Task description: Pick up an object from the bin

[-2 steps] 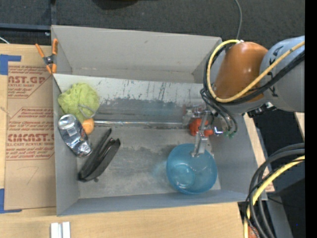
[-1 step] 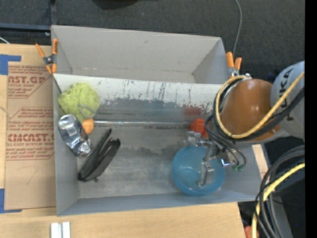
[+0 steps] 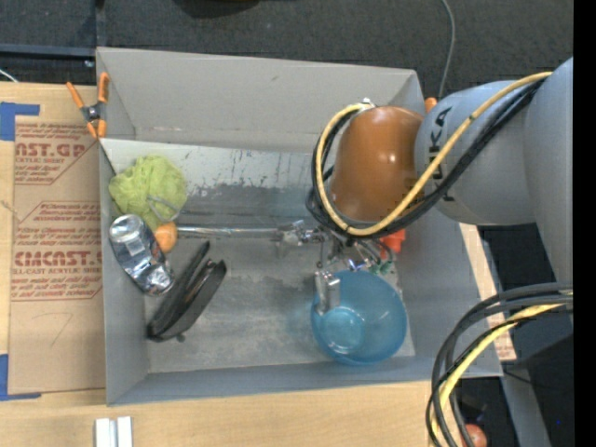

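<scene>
My gripper point(image 3: 326, 289) reaches down below the orange dome at the right of the bin. It stands right at the upper left rim of a translucent blue plastic cup point(image 3: 361, 322), which lies at the bin's front right with its mouth showing. I cannot tell whether it grips the rim. A thin metal rod-like tool point(image 3: 233, 231) lies across the bin floor, its right end close to the gripper. A small red-orange thing point(image 3: 394, 240) peeks out beside the dome at the right wall.
At the left lie a yellow-green puffy sponge point(image 3: 149, 186), a crushed silver can point(image 3: 138, 251), a small orange piece point(image 3: 166, 237) and black tongs point(image 3: 188, 290). The arm and its cables cover the bin's right side.
</scene>
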Tool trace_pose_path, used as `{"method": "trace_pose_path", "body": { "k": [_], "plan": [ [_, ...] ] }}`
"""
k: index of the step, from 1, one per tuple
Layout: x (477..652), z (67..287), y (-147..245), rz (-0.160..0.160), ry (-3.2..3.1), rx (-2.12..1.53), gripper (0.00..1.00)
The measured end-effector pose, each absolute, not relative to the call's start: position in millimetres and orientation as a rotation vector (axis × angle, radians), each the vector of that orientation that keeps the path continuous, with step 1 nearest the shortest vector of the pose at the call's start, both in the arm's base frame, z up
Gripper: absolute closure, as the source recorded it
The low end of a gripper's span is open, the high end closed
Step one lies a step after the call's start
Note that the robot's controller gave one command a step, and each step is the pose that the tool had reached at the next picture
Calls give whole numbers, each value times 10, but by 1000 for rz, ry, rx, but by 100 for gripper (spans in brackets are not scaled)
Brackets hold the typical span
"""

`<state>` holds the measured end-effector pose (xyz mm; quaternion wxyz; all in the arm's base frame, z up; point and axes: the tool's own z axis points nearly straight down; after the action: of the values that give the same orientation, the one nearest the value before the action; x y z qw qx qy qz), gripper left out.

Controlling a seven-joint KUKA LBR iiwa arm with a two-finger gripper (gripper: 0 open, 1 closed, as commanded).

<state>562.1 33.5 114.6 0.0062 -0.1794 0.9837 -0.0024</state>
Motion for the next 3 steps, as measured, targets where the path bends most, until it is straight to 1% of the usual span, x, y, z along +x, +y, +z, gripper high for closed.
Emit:
{"method": "trace_pose_path", "body": {
  "k": [1, 2, 3],
  "plan": [
    [5169, 941, -214, -8, 3104, -216, 100],
    [5169, 941, -214, -8, 3104, -216, 100],
    [5241, 1199, -240, -7, 3102, -169, 100]
  ]
}}
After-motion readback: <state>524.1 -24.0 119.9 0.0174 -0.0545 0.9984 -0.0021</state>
